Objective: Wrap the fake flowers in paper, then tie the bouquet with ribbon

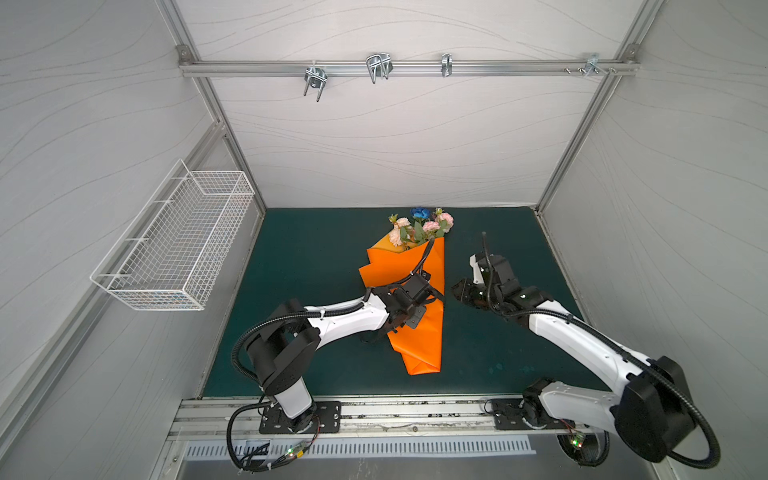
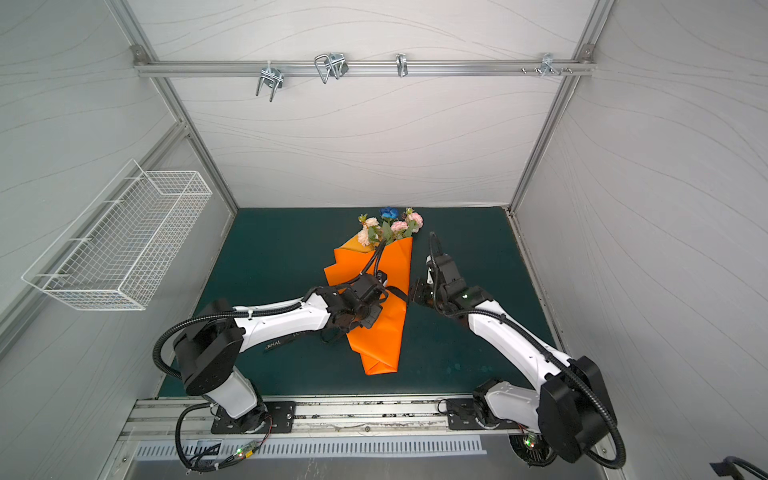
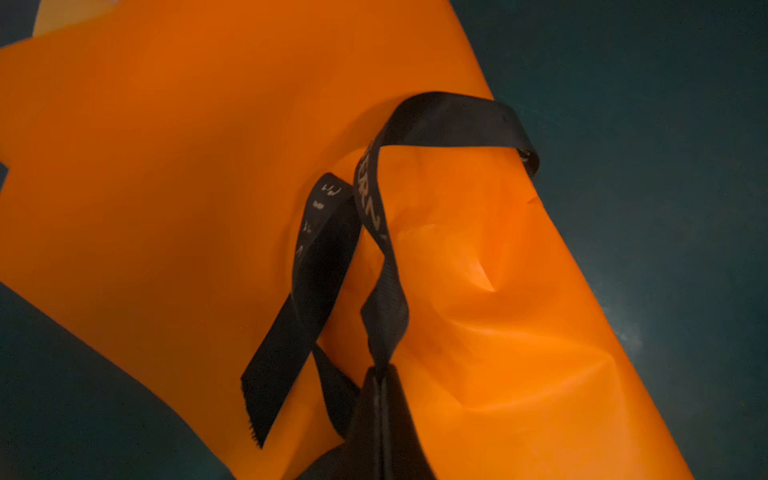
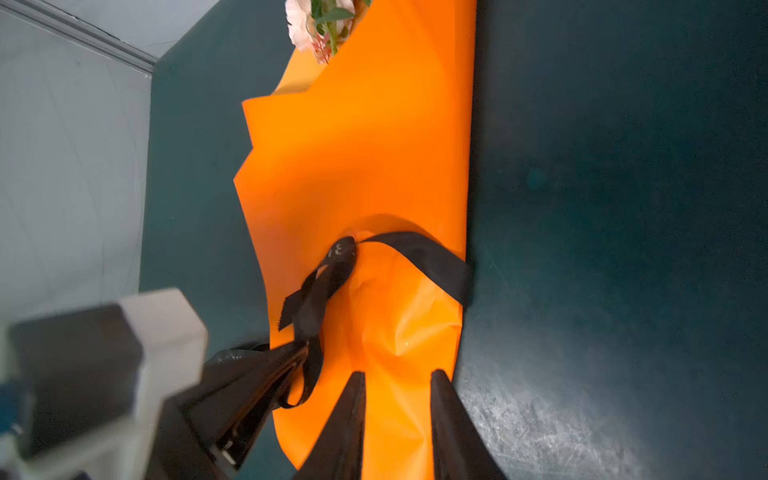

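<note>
Left wrist view: shows the left hand (image 3: pixel 380 374) pinched shut on one strand of the black woven ribbon with pale lettering (image 3: pixel 328 253), which is looped round the waist of the glossy orange wrapping-paper cone (image 3: pixel 166 166). Note the frayed free end lying on the paper beside the crossing. Looks like a first crossover, not yet cinched; a judgement only.

Right wrist view: shows the right hand (image 4: pixel 398 376) with a narrow gap between its fingers and nothing clamped, at the paper's edge near the ribbon band. Cannot tell whether touching the paper.

Find the bouquet of fake flowers (image 1: pixel 419 226) (peach and pink blooms, one blue rose, green leaves) poking from the paper's wide mouth, stems hidden inside.

To do the step well:
- Keep the gripped strand taut.
- Pull low and away from the paper, not upward, or risk lifting the cone.
- Pinch the frayed end near the crossing with the right hand and pull the opposite way.
- Go gently: creased paper under the band, likely to crush or slide.

Around:
- Dark green bench mat (image 1: pixel 311 257) under the paper.
- White wire basket (image 1: pixel 174 237) on the wall, well apart from the paper.
- Metal hooks on a rail (image 1: pixel 378 66) far beyond the paper's mouth.

In the way: the left wrist and cable over the paper's middle, hiding the crossing in both top views.
</note>
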### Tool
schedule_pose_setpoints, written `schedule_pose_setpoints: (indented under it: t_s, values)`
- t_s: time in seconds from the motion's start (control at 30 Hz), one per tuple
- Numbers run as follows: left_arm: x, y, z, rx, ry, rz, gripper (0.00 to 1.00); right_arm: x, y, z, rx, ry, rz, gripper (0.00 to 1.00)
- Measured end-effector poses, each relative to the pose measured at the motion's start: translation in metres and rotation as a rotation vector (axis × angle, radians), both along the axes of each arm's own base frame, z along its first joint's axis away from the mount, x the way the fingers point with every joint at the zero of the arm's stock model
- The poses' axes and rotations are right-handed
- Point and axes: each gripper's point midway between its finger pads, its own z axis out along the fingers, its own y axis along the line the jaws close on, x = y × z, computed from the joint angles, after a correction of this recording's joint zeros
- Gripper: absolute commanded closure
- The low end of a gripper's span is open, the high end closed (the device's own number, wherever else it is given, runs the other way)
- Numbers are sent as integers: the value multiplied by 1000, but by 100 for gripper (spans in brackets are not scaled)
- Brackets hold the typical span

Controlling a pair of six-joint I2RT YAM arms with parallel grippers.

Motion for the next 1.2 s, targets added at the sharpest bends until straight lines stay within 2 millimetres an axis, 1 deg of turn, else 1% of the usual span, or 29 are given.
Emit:
schedule_pose_setpoints:
  t_s: [0.1, 0.2, 0.33, 0.43, 0.5, 0.6, 0.67, 0.77, 1.0, 1.2]
  values:
    - [-6, -6, -11, 42, -13, -35, 100, 19, 9, 15, 5, -10, 74, 70]
    - [-17, -4, -25, 73, 1, -68, 100, 32, 29, 17, 17, 2, 174, 70]
    - [-28, 2, -41, 92, 24, -113, 100, 41, 52, -2, 28, 66, 278, 69]
    - [-31, 4, -46, 98, 26, -135, 100, 46, 69, -19, 10, 114, 344, 67]
    - [-31, 5, -47, 93, 19, -142, 100, 45, 83, -31, -10, 137, 390, 64]
    - [-31, 5, -48, 80, 11, -141, 100, 36, 98, -46, -30, 174, 434, 63]
    - [-30, 5, -48, 65, 11, -141, 100, 28, 103, -55, -37, 203, 449, 63]
    - [-30, 5, -47, 44, 19, -140, 100, 23, 103, -63, -47, 235, 446, 59]
    - [-29, 5, -45, 5, 38, -138, 100, 22, 98, -76, -71, 269, 412, 54]
    - [-31, 4, -46, -5, 53, -145, 100, 20, 101, -96, -92, 310, 411, 49]
